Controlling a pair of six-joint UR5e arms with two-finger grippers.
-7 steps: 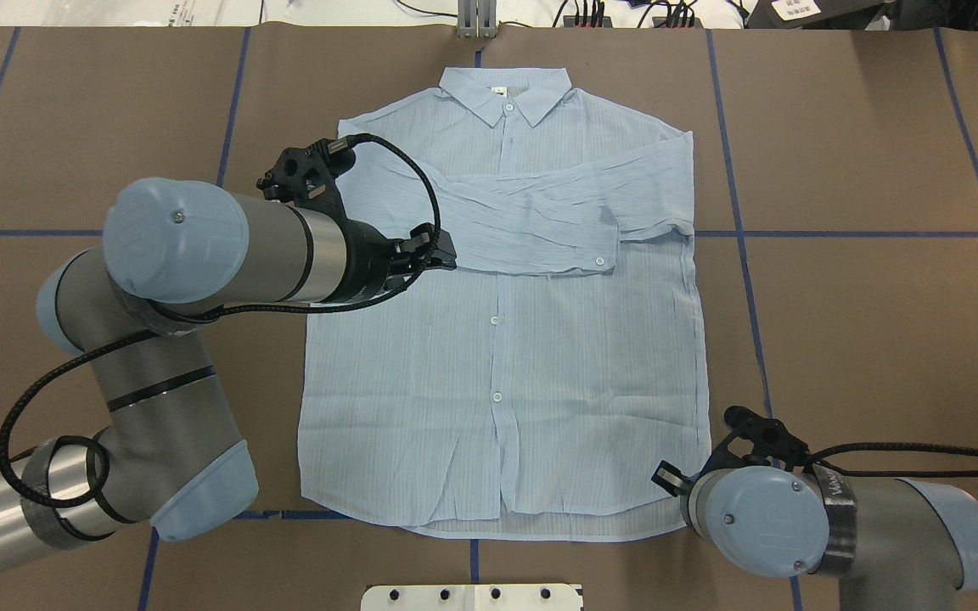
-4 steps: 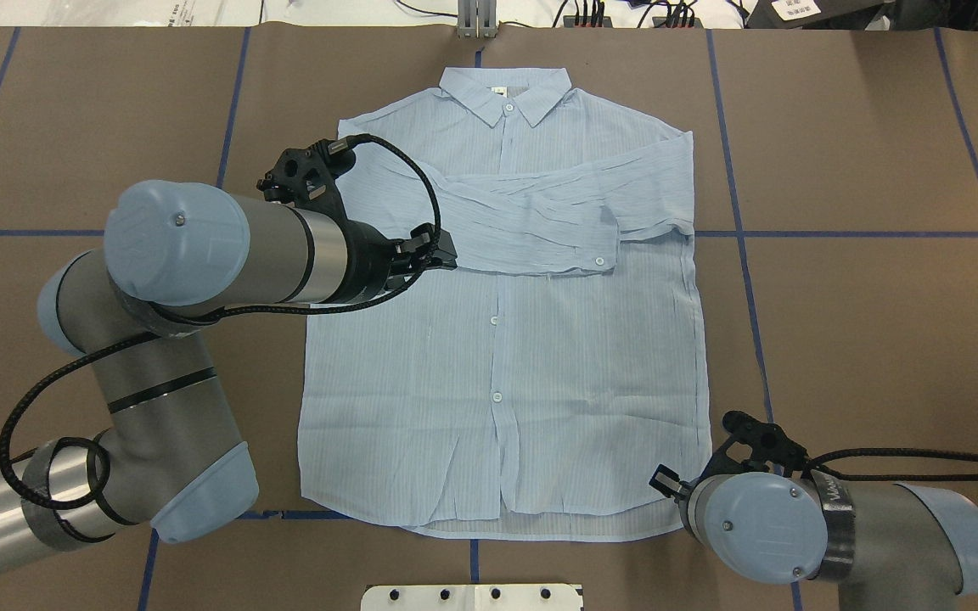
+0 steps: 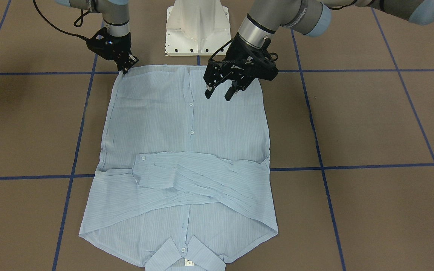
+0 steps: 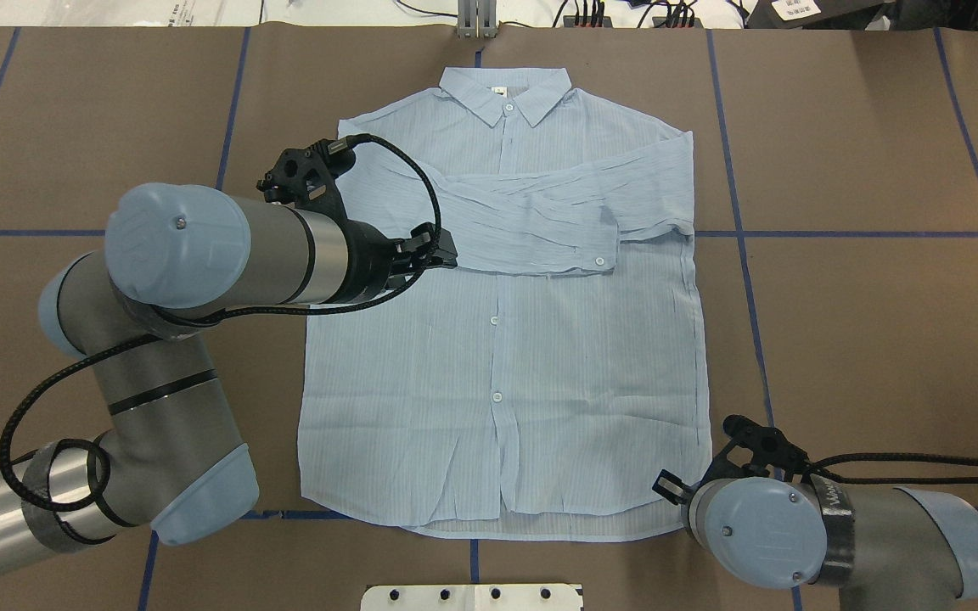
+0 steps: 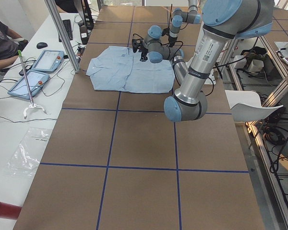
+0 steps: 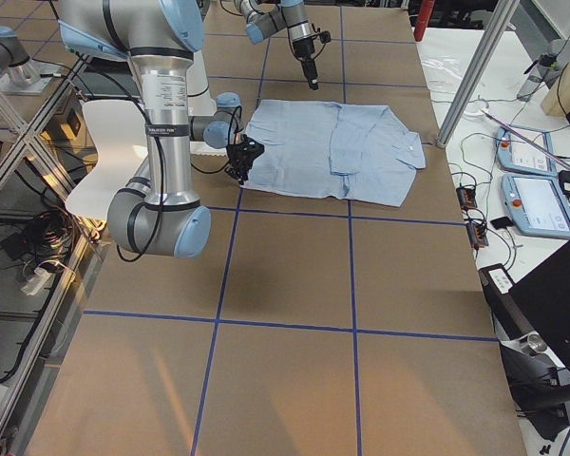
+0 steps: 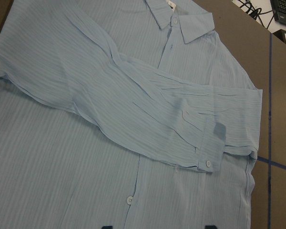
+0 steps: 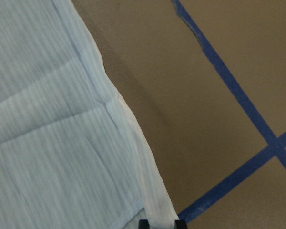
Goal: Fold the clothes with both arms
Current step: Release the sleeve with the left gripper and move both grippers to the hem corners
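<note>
The light-blue shirt (image 3: 187, 150) lies flat and buttoned on the brown table, collar away from me, both sleeves folded across the chest (image 4: 531, 221). My left gripper (image 3: 219, 92) is open and empty, hovering over the shirt's body on my left side; the left wrist view looks at the folded sleeves (image 7: 133, 119). My right gripper (image 3: 128, 66) is down at the hem corner on my right. In the right wrist view (image 8: 159, 224) its fingertips stand narrowly apart with the corner (image 8: 152, 205) between them.
The white pedestal base (image 3: 198, 26) stands just behind the hem. Blue tape lines (image 4: 735, 233) grid the brown table. Tablets (image 5: 48, 60) and a seated person are on a side table beyond the collar end. The pedestal is between the robot's arms.
My right wrist has shifted slightly toward my base at the hem corner. My left arm and the shirt have not moved.
</note>
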